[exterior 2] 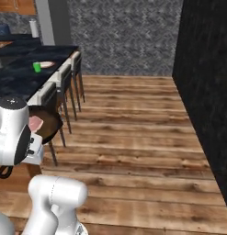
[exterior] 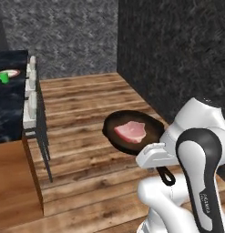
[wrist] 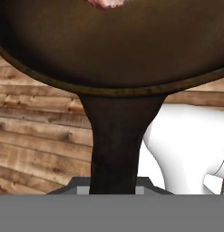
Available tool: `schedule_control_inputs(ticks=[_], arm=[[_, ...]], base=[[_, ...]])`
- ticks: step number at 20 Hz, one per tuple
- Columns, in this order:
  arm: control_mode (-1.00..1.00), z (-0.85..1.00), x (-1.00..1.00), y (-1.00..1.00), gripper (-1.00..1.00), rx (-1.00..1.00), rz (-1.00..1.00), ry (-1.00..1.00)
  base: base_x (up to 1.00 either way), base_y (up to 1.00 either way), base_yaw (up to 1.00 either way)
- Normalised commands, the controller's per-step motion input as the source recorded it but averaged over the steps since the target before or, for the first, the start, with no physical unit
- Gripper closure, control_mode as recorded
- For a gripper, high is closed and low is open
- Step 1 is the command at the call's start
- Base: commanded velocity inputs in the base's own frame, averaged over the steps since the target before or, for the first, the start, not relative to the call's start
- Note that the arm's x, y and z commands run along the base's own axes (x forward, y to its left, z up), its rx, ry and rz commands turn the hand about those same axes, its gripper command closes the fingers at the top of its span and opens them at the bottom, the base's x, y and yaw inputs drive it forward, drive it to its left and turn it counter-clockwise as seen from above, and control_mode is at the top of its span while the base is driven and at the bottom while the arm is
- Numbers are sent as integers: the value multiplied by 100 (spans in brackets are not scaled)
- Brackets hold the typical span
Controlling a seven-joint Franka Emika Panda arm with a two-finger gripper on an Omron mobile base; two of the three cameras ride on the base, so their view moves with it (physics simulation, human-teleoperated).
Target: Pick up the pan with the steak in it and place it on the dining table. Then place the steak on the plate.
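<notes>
Gripper (exterior: pixel 155 157) clenched on the pan (exterior: pixel 132 132) handle, pan held up over the wooden floor (exterior: pixel 86 182), steak (exterior: pixel 130 131) lying inside just ahead of the fingers; dining table (exterior: pixel 9 109) with the plate (exterior: pixel 9 73) well off beyond the pan

1. A rendered home kitchen-dining room: a long black marble-look dining table (exterior 2: pixel 23 75) at ten o'clock in the right base view.
2. Stools (exterior 2: pixel 64 80) line its edge.
3. Plank wooden floor (exterior 2: pixel 133 137); dark grey stone-textured walls (exterior 2: pixel 124 32).

Steak (exterior 2: pixel 35 123) half behind arm; pan (wrist: pixel 109 45) cropped by edges.
</notes>
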Motion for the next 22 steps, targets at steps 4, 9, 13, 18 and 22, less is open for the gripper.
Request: schedule_control_inputs(ticks=[4,9,13,18,22], arm=[[100,0,0,0,100,0,0,0],[100,0,0,0,100,0,0,0],[100,0,0,0,100,0,0,0],[100,0,0,0,100,0,0,0],[100,0,0,0,100,0,0,0]], base=[[22,-100,-1],[69,-83,0],[100,-41,0],[100,-31,0],[100,-24,0]])
